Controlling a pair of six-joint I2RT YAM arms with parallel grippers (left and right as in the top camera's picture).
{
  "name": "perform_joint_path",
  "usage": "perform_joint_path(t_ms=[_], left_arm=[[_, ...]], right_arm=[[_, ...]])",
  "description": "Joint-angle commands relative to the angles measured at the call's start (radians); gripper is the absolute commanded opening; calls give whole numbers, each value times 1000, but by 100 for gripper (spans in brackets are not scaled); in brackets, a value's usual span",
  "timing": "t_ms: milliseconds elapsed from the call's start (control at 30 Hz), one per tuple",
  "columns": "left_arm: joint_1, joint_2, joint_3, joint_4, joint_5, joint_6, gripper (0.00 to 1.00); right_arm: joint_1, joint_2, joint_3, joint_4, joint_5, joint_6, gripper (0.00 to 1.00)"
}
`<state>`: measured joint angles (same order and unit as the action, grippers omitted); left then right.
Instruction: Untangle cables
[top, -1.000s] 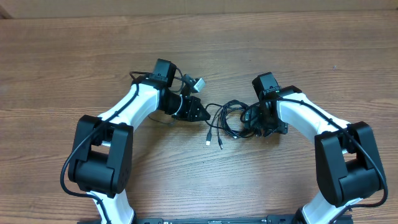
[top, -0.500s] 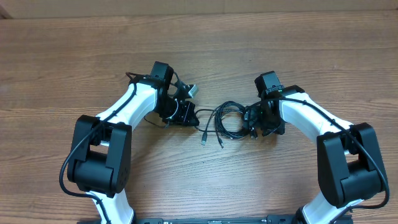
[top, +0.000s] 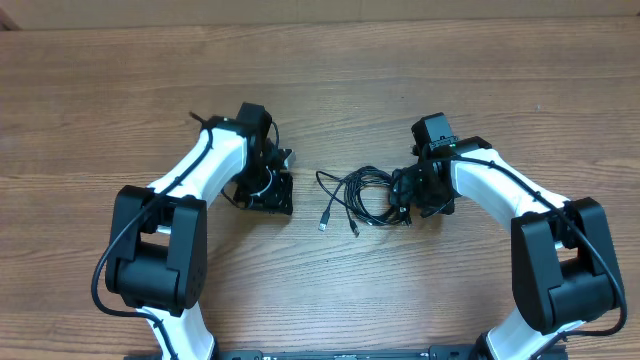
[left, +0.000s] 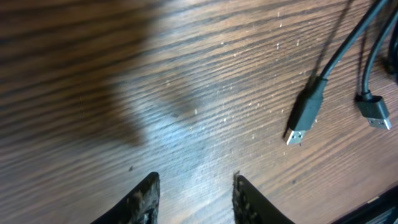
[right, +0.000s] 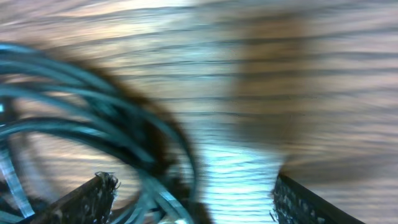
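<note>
The cables (top: 365, 195) lie bunched in loose black loops on the wooden table (top: 320, 80), with two plug ends (top: 323, 222) trailing toward the front. My left gripper (top: 275, 200) stands apart to their left, pointing down. In the left wrist view it (left: 194, 186) is open over bare wood, and two silver-tipped plugs (left: 305, 115) lie off to the right. My right gripper (top: 405, 195) is at the bunch's right edge. In the right wrist view it (right: 196, 186) is wide open, with blurred cable loops (right: 93, 118) running between its fingers (right: 93, 199), close to the left one.
Both white arms reach in from the front edge, the left arm (top: 200, 170) and the right arm (top: 500, 185). Thicker black cords run along the arms themselves. Nothing else lies on the wood.
My left gripper has drawn back to the left, away from the bunch, and opened, leaving a cable loop on the table. My right gripper stays at the bunch, jaws slightly narrower.
</note>
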<state>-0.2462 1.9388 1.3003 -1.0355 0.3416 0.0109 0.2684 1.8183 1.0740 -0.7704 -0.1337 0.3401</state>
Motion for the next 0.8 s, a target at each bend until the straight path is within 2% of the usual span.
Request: perform_joint_path(t_ms=[0, 100, 167, 233, 400, 533, 767], left_arm=[[2, -34, 147, -62, -26, 11, 40], [-7, -34, 262, -89, 76, 11, 35], [-22, -34, 301, -45, 194, 11, 34], [-45, -33, 305, 34, 246, 9, 35], [-124, -8, 286, 173, 182, -50, 43], [-205, 48, 283, 238, 165, -71, 40], [-285, 155, 284, 288, -35, -124, 36]], right_arm=[[0, 11, -27, 23, -153, -46, 77], [0, 11, -27, 40, -159, -46, 67], [0, 11, -27, 50, -159, -45, 58], [0, 11, -27, 61, -153, -45, 53], [0, 11, -27, 79, -106, 5, 53], [0, 11, -27, 89, -107, 5, 54], [0, 11, -27, 82, -107, 5, 53]])
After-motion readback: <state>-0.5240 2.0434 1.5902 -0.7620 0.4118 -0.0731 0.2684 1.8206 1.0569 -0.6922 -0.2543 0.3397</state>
